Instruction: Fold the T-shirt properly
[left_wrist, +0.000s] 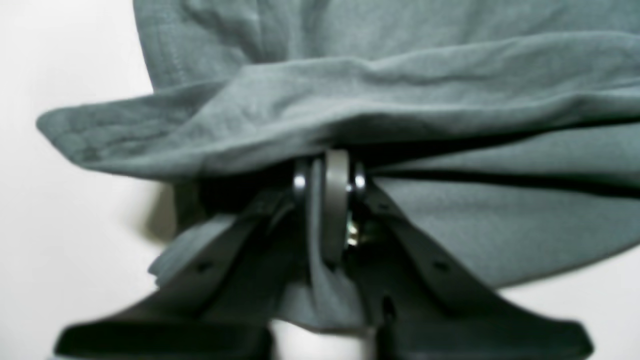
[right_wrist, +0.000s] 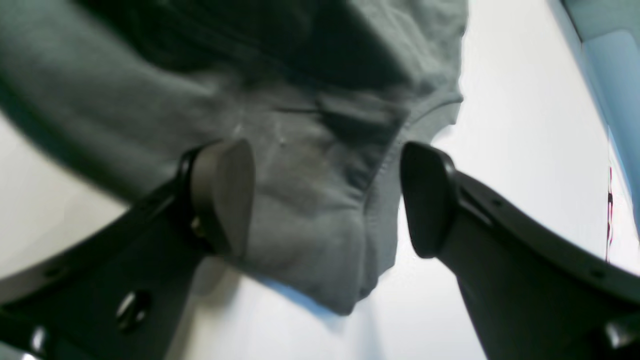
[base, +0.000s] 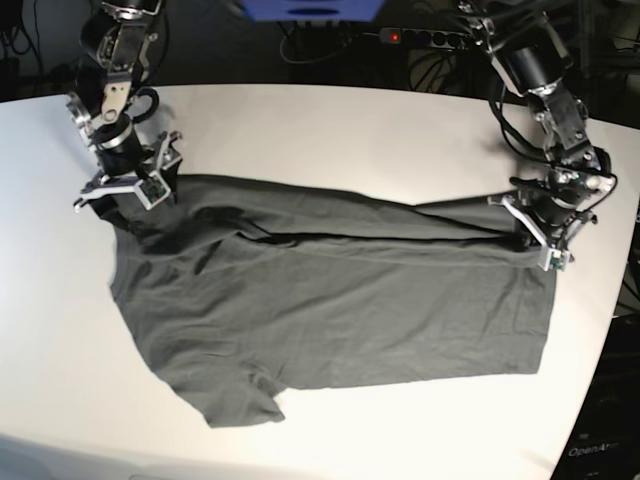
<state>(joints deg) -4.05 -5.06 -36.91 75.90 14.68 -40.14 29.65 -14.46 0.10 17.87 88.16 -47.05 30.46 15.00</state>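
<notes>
Your left gripper pinches the T-shirt at its hem corner; your right gripper gapes open around the T-shirt's sleeve on the desk.

Grey T-shirt lies on white table
</notes>
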